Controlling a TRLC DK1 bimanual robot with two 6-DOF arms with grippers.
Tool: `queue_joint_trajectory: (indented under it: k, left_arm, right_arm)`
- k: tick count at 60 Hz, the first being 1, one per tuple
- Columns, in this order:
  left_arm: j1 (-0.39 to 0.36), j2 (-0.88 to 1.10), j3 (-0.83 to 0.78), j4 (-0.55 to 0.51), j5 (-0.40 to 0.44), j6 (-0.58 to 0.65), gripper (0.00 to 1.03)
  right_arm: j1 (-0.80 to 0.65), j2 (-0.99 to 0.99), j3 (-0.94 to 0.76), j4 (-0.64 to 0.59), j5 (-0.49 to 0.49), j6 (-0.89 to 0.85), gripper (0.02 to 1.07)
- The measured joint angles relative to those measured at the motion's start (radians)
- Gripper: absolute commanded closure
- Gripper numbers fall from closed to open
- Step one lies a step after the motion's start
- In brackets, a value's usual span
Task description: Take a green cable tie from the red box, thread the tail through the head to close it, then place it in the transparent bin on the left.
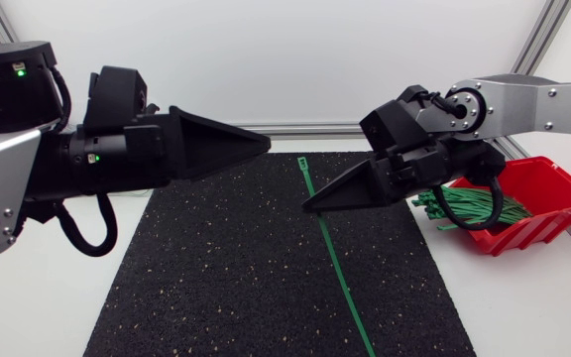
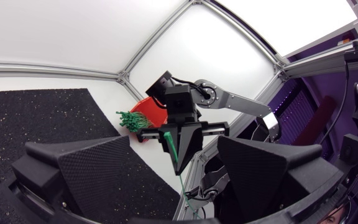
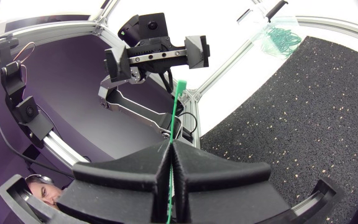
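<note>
My right gripper (image 1: 307, 205) is shut on a long green cable tie (image 1: 337, 268) above the black mat. In the right wrist view the tie (image 3: 178, 106) sticks out ahead of the closed fingers (image 3: 135, 174) toward my left gripper (image 3: 157, 56). My left gripper (image 1: 263, 145) hangs open just left of the tie's far end, apart from it. In the left wrist view its broad fingers (image 2: 86, 168) stand wide, with the right gripper (image 2: 182, 146) and the tie (image 2: 169, 139) ahead of them. The red box (image 1: 548, 188) at the right holds several green ties (image 1: 469, 210).
A black speckled mat (image 1: 236, 288) covers the middle of the table. A transparent bin (image 3: 277, 34) with green ties in it shows past the mat's far corner in the right wrist view. A metal frame rail (image 1: 295, 129) runs along the table's back edge.
</note>
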Motion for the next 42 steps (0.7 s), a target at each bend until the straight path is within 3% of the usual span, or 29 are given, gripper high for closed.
queue_joint_trajectory:
  k: [30,42]
  left_arm:
    - [-0.114,0.128,0.06,0.075,0.044,-0.105,0.13]
    - [-0.121,0.15,0.061,0.109,0.044,-0.126,0.35]
  right_arm:
    - [-0.002,-0.058,-0.008,0.05,-0.007,0.0,1.01]
    - [-0.009,-0.058,-0.006,0.064,-0.007,0.0,1.01]
